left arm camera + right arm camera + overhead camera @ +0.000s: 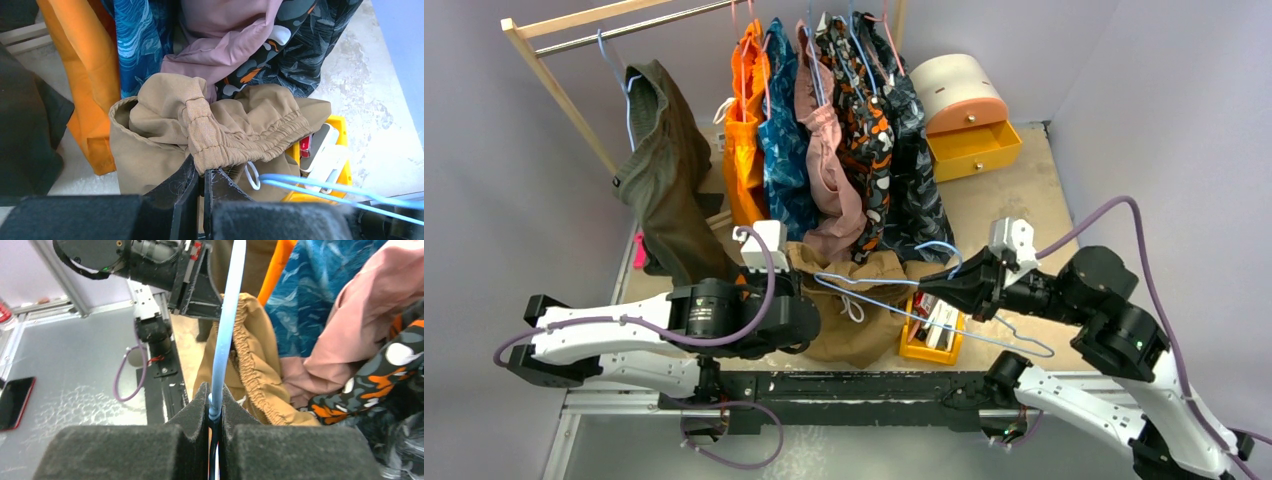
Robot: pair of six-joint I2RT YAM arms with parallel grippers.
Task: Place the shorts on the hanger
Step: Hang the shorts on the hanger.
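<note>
Tan shorts [160, 140] hang bunched over the desk [1014, 200], under the hanging clothes [824, 150]; their left edge is hidden behind the left gripper [202, 172], which is pinched tight on the elastic waistband. The right gripper [214, 396] is clamped on the blue hanger [228, 315], just beside the waistband.

The top camera hangs high above and behind the arm bases, looking down and away over the worktop [1009, 205] to the clothes rack [624, 28] at the far end. The left wrist camera sits close over the left fingers [175, 195], facing the far side. The right wrist camera, just as close over the right fingers [192, 412], faces left. Both wrist views share the shorts [165, 135], the hanger [280, 182] and the hung clothes [137, 45] beyond.
</note>
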